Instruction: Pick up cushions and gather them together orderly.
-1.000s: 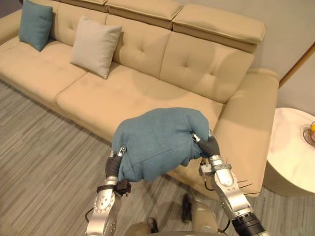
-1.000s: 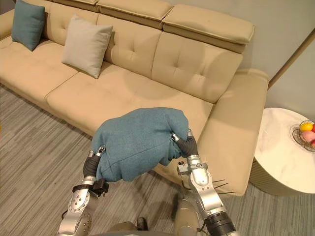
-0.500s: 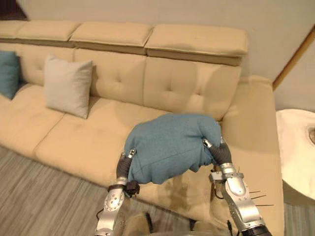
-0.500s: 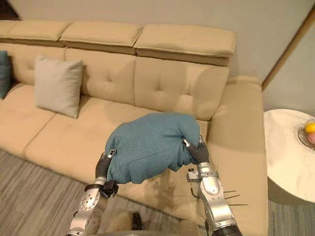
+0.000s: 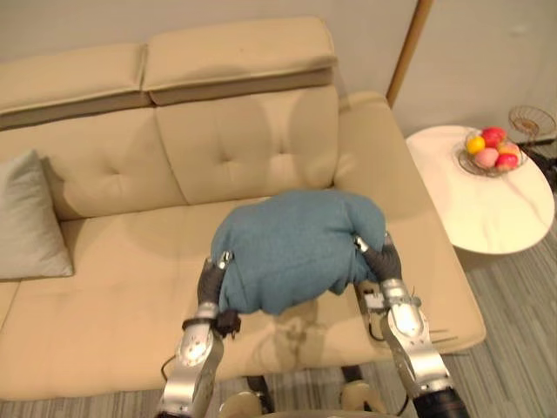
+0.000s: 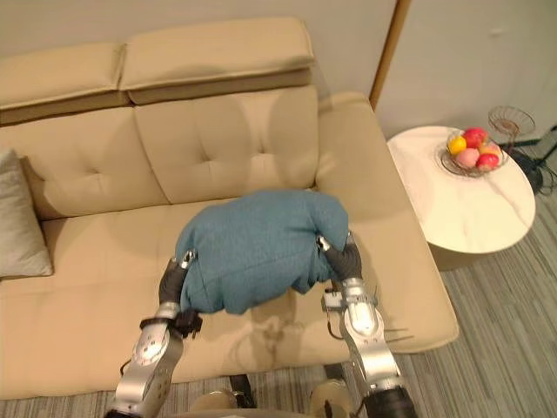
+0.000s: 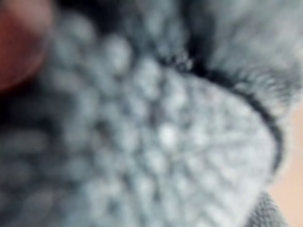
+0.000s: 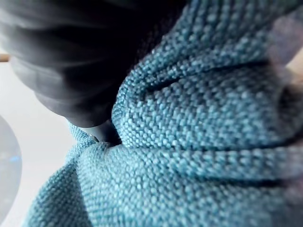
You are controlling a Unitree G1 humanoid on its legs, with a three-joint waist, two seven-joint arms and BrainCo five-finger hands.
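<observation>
One beige sofa (image 5: pixel 130 287) beneath teal cushion (image 5: pixel 291 248), round white table (image 5: pixel 496 205) beside, grey floor (image 5: pixel 522 348).

Left hand (image 5: pixel 210 280) and right hand (image 5: pixel 384 262): front parts sunk in the folds of the blue cushion (image 5: pixel 296 248), holding it up between them. Left wrist view: cushion weave a blur, with a reddish smear I cannot identify. Grey cushion (image 5: pixel 26 228) toward the sofa's (image 5: pixel 130 296) left end is cut by the picture edge, as is the sofa. Fruit (image 5: pixel 487 150) on the side table (image 5: pixel 487 205): kinds too small to tell.
</observation>
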